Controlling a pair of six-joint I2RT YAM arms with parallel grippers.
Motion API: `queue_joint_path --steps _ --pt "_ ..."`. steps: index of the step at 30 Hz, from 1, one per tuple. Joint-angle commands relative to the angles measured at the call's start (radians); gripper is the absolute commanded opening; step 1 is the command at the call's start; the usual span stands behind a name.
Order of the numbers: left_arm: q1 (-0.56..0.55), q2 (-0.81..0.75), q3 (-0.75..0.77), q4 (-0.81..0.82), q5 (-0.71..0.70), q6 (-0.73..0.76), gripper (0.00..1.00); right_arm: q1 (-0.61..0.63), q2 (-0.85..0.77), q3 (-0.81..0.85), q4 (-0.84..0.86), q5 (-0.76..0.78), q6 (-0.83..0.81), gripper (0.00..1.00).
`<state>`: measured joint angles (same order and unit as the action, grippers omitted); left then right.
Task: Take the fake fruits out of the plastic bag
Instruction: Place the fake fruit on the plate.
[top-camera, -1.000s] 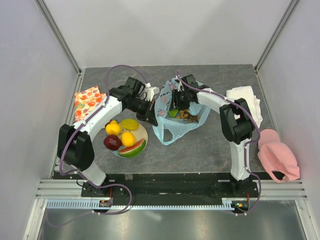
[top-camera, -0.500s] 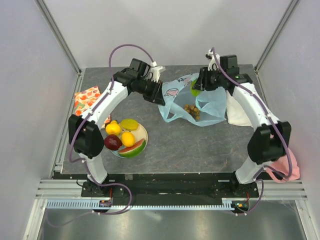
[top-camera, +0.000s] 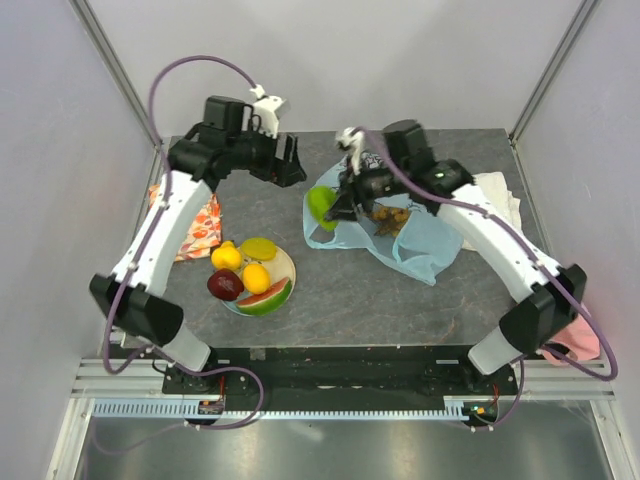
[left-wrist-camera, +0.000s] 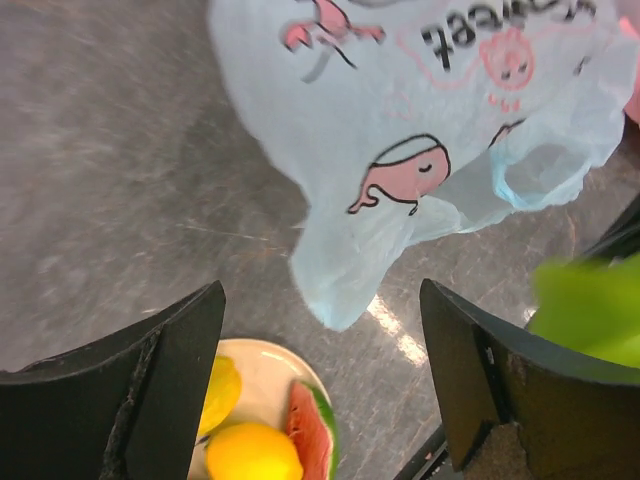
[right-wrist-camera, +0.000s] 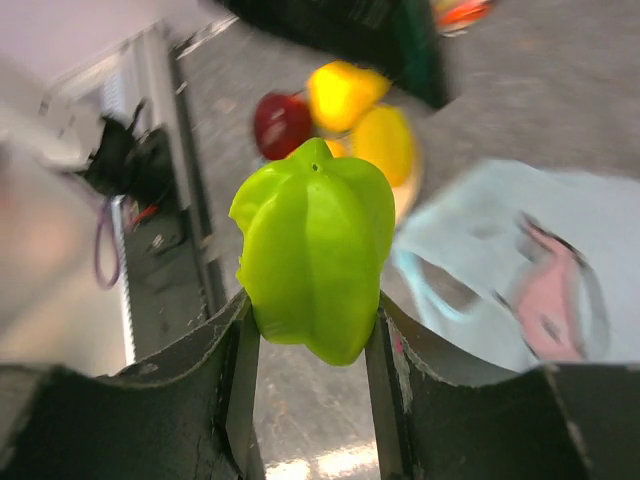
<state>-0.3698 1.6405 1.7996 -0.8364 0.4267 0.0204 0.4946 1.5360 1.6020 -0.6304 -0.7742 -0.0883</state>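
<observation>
- Change at the left gripper (top-camera: 289, 160): springing wide open after being clenched a second ago, gripping nothing, swinging up and back to the far left, well apart from the plastic bag (top-camera: 425, 245).
- Leaving that bag unsupported on the table, slumping out toward the right, with the tan grape bunch (top-camera: 390, 216) showing inside near its mouth.
- Clamping the green fruit (right-wrist-camera: 315, 255) between the fingers of the right gripper (top-camera: 343, 200), and carrying it leftward, now hanging over the bag's left edge on the side nearest the plate (top-camera: 291, 262).
- Sitting on the plate already: lemon (top-camera: 226, 257), dark red apple (top-camera: 224, 285), watermelon slice (top-camera: 266, 297) and two more yellow pieces.
- Judging the task as nearing its end: probably setting the green fruit on the plate next, then going back for the grapes, likely with the bag needing to be pinned or opened again.
</observation>
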Motion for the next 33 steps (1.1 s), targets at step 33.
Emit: queue_joint_path --steps 33 --pt "0.246 -0.301 -0.201 0.034 0.127 -0.004 0.84 0.352 0.701 0.276 -0.031 0.127 -0.372 0.55"
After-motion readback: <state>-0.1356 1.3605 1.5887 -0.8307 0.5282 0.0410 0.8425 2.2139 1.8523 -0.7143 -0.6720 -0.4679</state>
